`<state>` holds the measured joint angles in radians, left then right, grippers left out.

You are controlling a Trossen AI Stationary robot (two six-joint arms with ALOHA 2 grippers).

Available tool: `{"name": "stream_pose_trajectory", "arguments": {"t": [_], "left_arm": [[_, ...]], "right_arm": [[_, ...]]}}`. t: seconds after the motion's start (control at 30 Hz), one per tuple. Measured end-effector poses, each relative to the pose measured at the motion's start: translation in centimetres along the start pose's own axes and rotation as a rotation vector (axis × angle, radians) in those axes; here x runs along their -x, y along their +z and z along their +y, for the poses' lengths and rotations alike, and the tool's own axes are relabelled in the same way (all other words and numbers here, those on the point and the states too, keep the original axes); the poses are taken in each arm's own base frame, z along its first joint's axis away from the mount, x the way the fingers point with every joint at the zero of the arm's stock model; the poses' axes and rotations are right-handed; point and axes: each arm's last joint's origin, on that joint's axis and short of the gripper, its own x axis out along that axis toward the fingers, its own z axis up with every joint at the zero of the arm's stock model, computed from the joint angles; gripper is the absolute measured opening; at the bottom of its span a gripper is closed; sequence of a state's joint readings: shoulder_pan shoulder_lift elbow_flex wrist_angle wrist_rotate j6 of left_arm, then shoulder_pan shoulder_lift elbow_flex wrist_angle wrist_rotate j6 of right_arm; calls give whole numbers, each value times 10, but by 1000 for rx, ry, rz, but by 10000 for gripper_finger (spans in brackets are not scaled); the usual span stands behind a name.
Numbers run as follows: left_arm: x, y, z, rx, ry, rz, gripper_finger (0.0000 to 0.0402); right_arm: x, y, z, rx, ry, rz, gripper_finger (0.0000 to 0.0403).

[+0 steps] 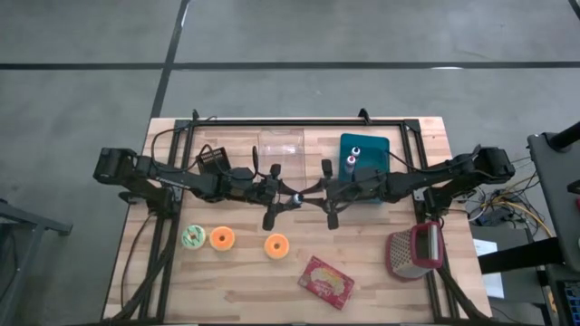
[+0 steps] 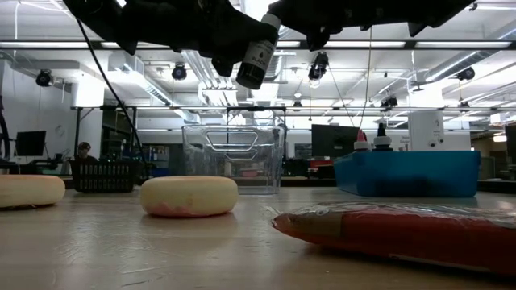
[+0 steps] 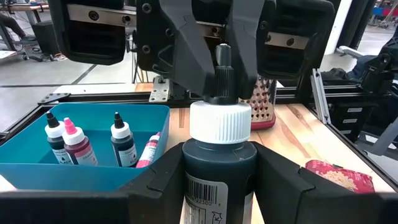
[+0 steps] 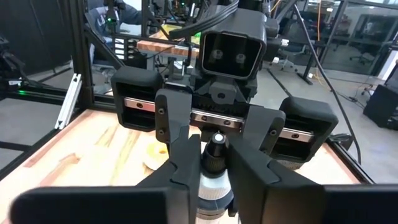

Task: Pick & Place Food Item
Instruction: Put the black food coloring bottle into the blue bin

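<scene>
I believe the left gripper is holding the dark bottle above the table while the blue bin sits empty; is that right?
Not quite: the blue bin is not empty. The left wrist view shows several small bottles standing in it. The rest holds: the left gripper does hold the dark bottle above the table.

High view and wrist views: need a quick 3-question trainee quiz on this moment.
1. True or false: the dark bottle with a white screw cap stands on the wooden table.
2. The right gripper is closed on the bottle's: A) black nozzle, B) base, C) barcode label.
3. Fill in: the blue plastic tray holds several small ___.

Key:
1. False. The left gripper holds it by the body, in the air.
2. A.
3. Bottles.
</scene>
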<state>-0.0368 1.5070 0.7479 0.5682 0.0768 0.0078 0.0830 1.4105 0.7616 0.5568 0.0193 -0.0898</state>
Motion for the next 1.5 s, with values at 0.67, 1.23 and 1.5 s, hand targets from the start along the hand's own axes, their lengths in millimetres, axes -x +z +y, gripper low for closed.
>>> {"name": "stream_pose_trajectory", "arguments": {"t": [0.67,1.23,1.5], "left_arm": [[0,1,0,-1,18,1,159],[-1,7,-1,12,33,-25,236],[-1,8,-1,16,32,-35,280]], "right_arm": [[0,0,0,0,0,5,35],[0,-4,0,0,3,35,34],[0,-3,0,0,3,31,34]]}}
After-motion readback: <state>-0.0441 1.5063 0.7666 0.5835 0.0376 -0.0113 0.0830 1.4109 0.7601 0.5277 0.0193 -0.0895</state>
